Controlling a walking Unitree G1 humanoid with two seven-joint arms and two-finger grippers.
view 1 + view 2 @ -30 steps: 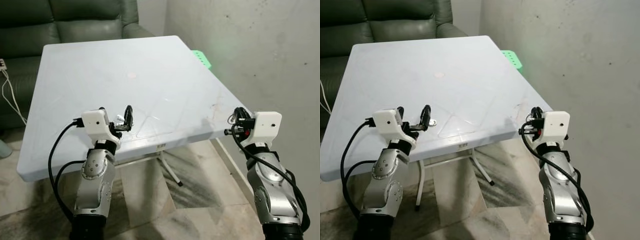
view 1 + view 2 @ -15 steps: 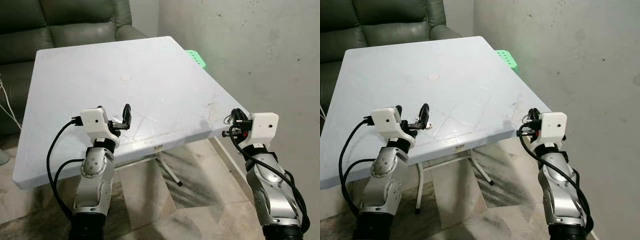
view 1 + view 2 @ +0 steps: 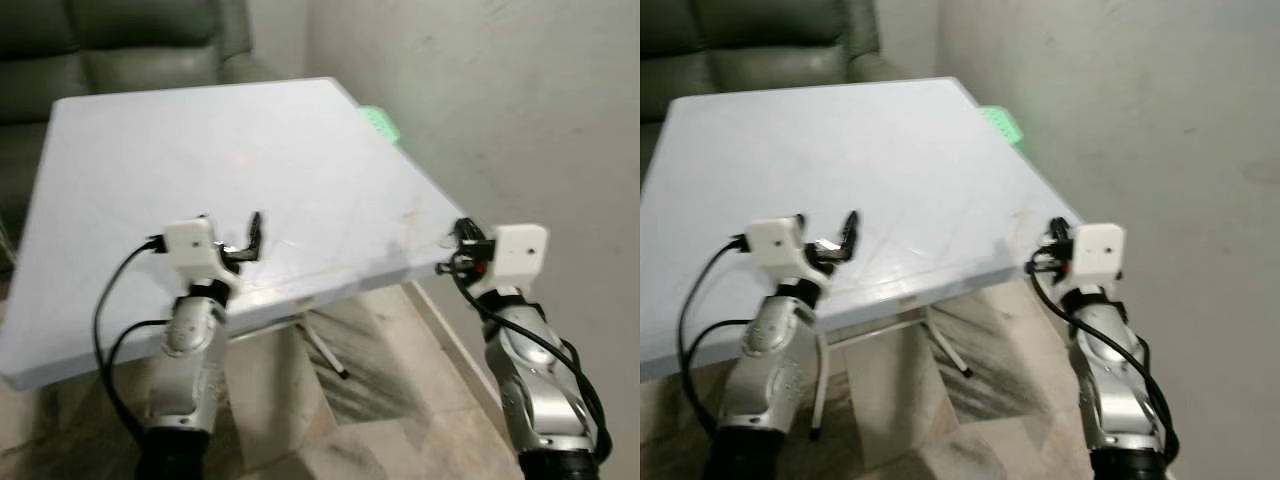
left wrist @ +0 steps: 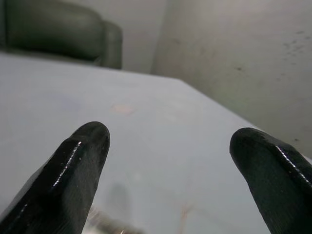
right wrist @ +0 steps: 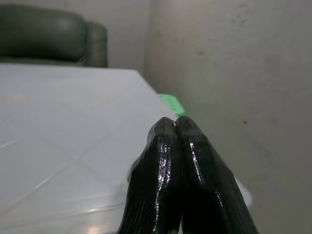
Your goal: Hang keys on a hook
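While the robot stands by the near edge of the table, both of its silver arms reach up from below. A black cable (image 3: 105, 320) loops beside the left arm. Under the arms is a stone floor (image 3: 380, 400), and the thin legs (image 3: 322, 350) of the table stand on it.

The left gripper (image 3: 250, 232) hangs just over the table (image 3: 150, 140), close to the near edge. Its two black fingers (image 4: 80, 151) are spread wide apart and there is nothing between them. Right below one finger, a small shiny thing (image 4: 100, 217) lies on the table top. It is too blurry for me to say if it is the keys.

The right gripper (image 3: 450, 250) is at the table's near right corner, just off the edge. Its two fingers (image 5: 168, 161) are pressed tight together. I can see nothing poking out between the tips, and I cannot tell if they pinch anything.

The table top is pale and wide, with a few faint marks and scratches on it. Past its far right side, a bit of something bright green (image 3: 378, 122) peeks out by the wall. Behind the table sits a dark green sofa (image 3: 120, 40). A grey, spotty wall (image 3: 520, 100) runs along the right side of the room.
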